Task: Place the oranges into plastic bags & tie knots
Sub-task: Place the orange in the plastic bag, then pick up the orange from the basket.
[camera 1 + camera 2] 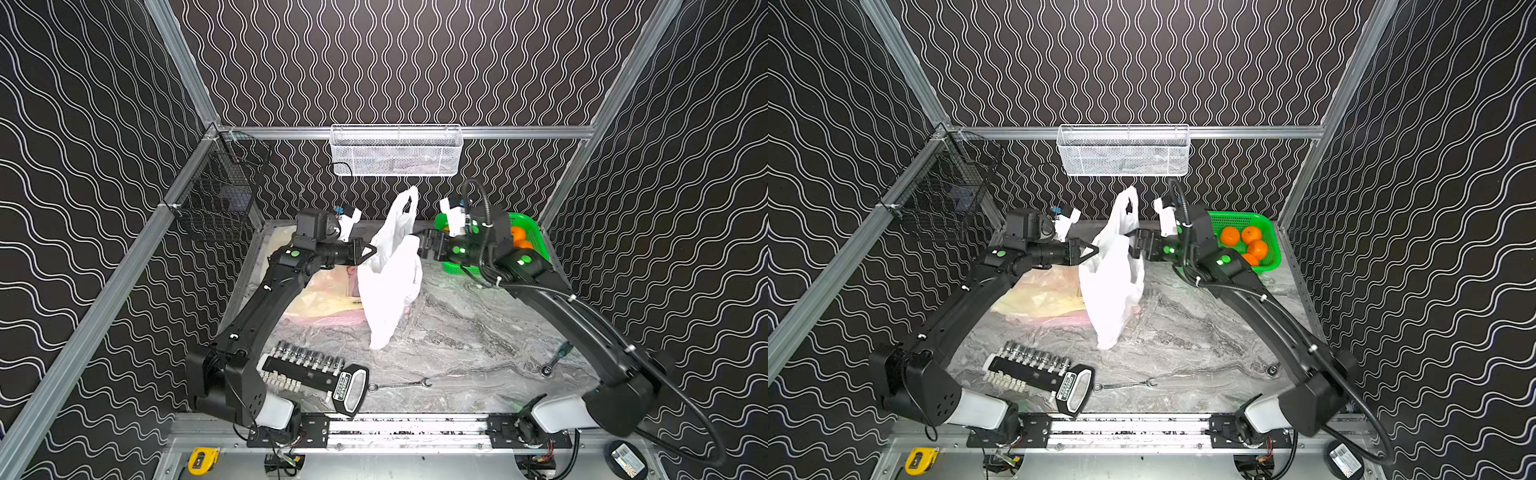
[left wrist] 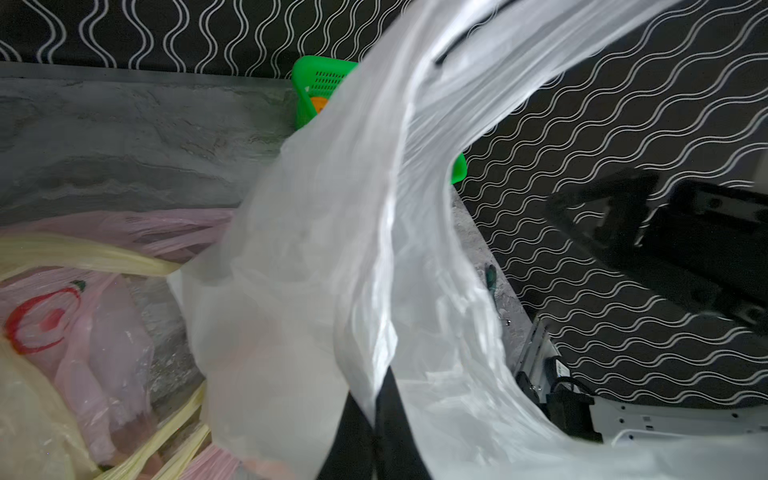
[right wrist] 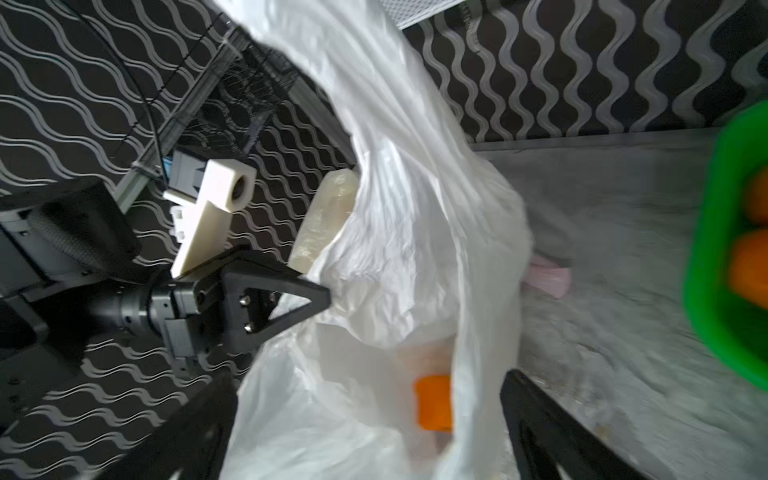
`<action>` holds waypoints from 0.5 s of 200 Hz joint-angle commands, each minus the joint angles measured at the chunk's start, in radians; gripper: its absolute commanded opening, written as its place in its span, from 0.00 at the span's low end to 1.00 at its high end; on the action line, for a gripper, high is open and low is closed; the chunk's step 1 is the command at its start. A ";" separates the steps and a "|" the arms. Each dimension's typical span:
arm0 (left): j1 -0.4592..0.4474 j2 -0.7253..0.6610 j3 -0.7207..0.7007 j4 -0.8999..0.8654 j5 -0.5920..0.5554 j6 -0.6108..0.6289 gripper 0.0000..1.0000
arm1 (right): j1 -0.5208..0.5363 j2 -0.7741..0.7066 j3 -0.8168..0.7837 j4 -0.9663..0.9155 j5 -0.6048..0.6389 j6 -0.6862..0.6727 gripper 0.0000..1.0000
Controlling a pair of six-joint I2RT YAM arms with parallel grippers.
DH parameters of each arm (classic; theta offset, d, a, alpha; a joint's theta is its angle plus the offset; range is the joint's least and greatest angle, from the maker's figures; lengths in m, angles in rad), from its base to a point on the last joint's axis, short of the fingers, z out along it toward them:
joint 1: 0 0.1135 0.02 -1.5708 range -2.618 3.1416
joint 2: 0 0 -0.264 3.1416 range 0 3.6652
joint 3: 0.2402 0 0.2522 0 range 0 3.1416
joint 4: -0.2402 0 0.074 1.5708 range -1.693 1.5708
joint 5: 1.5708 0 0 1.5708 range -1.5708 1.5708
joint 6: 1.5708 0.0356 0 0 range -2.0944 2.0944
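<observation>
The white plastic bag [image 1: 388, 282] hangs upright mid-table, one handle sticking up. My left gripper [image 1: 371, 251] is shut on the left edge of the bag's mouth; in the left wrist view its fingers [image 2: 353, 432] pinch the white film. My right gripper [image 1: 419, 247] stands open at the right side of the mouth, with the bag [image 3: 395, 208] between its wide-apart fingers [image 3: 519, 399]. A blurred orange [image 3: 434, 403] shows inside the bag. Several oranges [image 1: 1250, 235] lie in the green basket [image 1: 1237, 218] at the back right. A yellowish bag [image 1: 316, 299] and a pink bag [image 1: 336, 320] lie flat behind the left arm.
A socket set [image 1: 307, 365] and a wrench [image 1: 399, 384] lie near the front edge, and a ratchet [image 1: 557, 357] lies by the right arm. A white mesh basket [image 1: 395, 149] hangs on the back wall and a black wire basket [image 1: 216, 195] on the left rail.
</observation>
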 commanded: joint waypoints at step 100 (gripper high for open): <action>-0.158 0.043 0.103 -0.259 -0.455 0.240 0.00 | -0.455 0.473 0.183 -0.178 0.006 -0.008 0.95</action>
